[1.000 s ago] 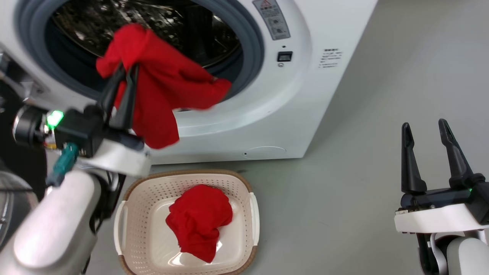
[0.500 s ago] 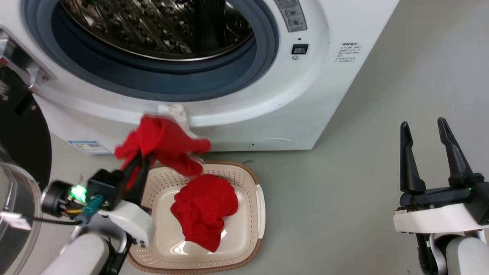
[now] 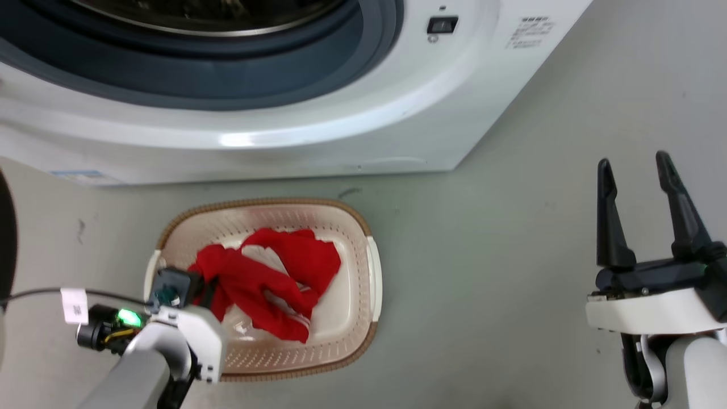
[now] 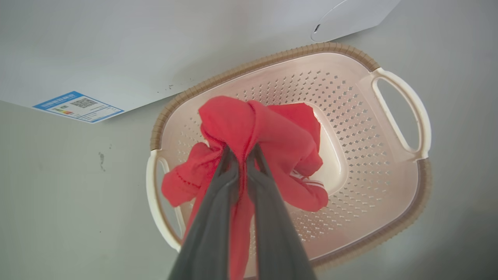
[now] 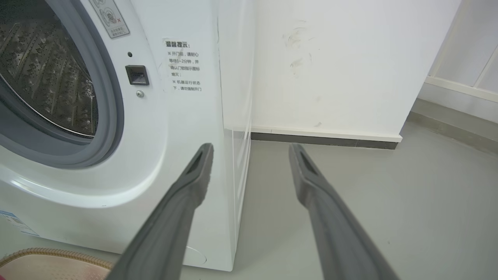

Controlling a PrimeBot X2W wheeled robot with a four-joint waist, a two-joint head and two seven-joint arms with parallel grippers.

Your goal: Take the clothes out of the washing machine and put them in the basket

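The left end effector (image 4: 241,149) is closed tight on a fold of the red clothes (image 4: 280,136), its two dark fingers (image 4: 210,217) pressed together with only a thin ridge of fabric between them. It hangs over the left-hand side of the laundry basket (image 4: 272,58), just inside the rim by the left handle. From the pinched fold the fabric drapes down and spreads across the basket's bottom, where a strip of white striped lining (image 4: 305,179) peeks out from under the red. In the head view the clothes (image 3: 267,278) lie in a loose heap inside the basket (image 3: 372,267). It cannot be told there where one garment ends and the next begins. The basket stands on the grey floor (image 3: 483,255) just in front of the washing machine (image 3: 341,125), whose grey door seal (image 3: 227,85) rings the open porthole above it. A blue-edged label (image 4: 78,105) sits low on the machine's front. The right end effector (image 3: 632,161) is spread wide with nothing between its fingers, held well off to the right of the basket. In the right wrist view its fingers (image 5: 183,202) point past the machine's front corner toward a white wall (image 5: 330,66), with the perforated steel drum (image 5: 46,77) on the left.
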